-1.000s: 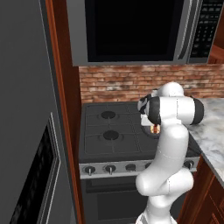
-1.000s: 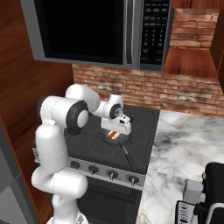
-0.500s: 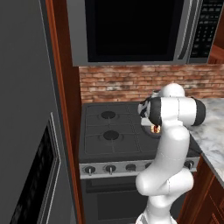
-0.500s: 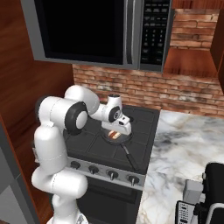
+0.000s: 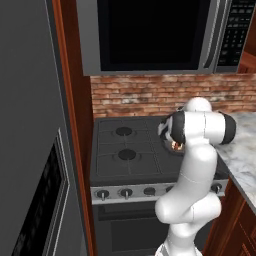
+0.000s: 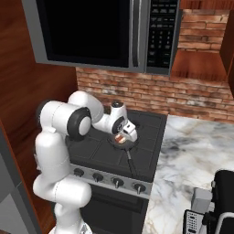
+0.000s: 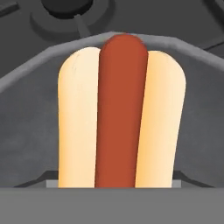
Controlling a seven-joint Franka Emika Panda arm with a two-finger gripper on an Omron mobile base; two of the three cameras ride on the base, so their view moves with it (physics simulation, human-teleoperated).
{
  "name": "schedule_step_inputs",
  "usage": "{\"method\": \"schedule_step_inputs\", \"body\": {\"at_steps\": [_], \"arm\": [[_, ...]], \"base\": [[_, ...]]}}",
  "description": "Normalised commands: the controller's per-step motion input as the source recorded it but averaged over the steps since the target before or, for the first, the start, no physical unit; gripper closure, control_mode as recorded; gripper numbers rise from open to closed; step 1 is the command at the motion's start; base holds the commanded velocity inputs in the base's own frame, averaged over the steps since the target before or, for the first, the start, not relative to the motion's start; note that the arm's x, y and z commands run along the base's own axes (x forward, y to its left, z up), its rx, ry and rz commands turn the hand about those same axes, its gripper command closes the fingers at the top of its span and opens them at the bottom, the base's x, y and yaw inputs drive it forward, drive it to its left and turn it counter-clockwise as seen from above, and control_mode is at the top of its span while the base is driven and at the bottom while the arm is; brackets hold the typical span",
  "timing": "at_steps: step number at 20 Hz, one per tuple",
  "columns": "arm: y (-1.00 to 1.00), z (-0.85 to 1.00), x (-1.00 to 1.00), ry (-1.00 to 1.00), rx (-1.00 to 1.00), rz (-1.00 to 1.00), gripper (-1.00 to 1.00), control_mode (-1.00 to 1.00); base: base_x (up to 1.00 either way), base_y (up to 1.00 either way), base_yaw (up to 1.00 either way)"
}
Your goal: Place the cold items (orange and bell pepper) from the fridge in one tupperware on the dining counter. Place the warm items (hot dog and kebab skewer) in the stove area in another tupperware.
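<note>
**Inspector:** Hot dog (image 7: 121, 116) lies in the pan (image 7: 26, 113) on the stove (image 5: 125, 150). The hand view has it close up: a smooth red-brown sausage between two pale bun halves, rounded at the far end, long axis running straight away from the camera toward the pan's rim.

**Clerk:** And the base views?

**Inspector:** The right one shows the pan (image 6: 123, 144) as a dark round skillet on the front right burner, its handle pointing toward the knobs, with the gripper (image 6: 121, 138) lowered into it. The left shows a bit of orange (image 5: 176, 145) beside the white arm.

**Clerk:** Is the gripper clamped?

**Inspector:** I cannot tell. The fingertips are hidden and contact is not visible.

**Clerk:** Surroundings?

**Inspector:** A brick wall (image 6: 151, 93) behind, a microwave (image 6: 100, 34) above, a marble counter (image 6: 192, 155) to the right.
</note>
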Motion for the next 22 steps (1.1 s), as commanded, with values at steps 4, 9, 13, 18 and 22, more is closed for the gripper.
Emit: {"method": "schedule_step_inputs", "body": {"at_steps": [4, 9, 13, 18, 22], "arm": [[-0.15, 0.11, -0.71, -0.46, 0.12, -0.06, 1.0, -1.0], [-0.29, 0.57, -0.07, -0.27, 0.19, -0.07, 1.0, -1.0], [-0.48, 0.81, 0.02, -0.28, 0.21, -0.04, 1.0, -1.0], [-0.06, 0.87, -0.78, -0.04, 0.19, -0.01, 1.0, -1.0], [0.56, 0.78, -1.0, 0.18, -0.04, 0.0, 1.0, -1.0]], "base": [[0.0, 0.0, 0.0], [0.0, 0.0, 0.0], [0.0, 0.0, 0.0], [0.0, 0.0, 0.0], [0.0, 0.0, 0.0]]}}
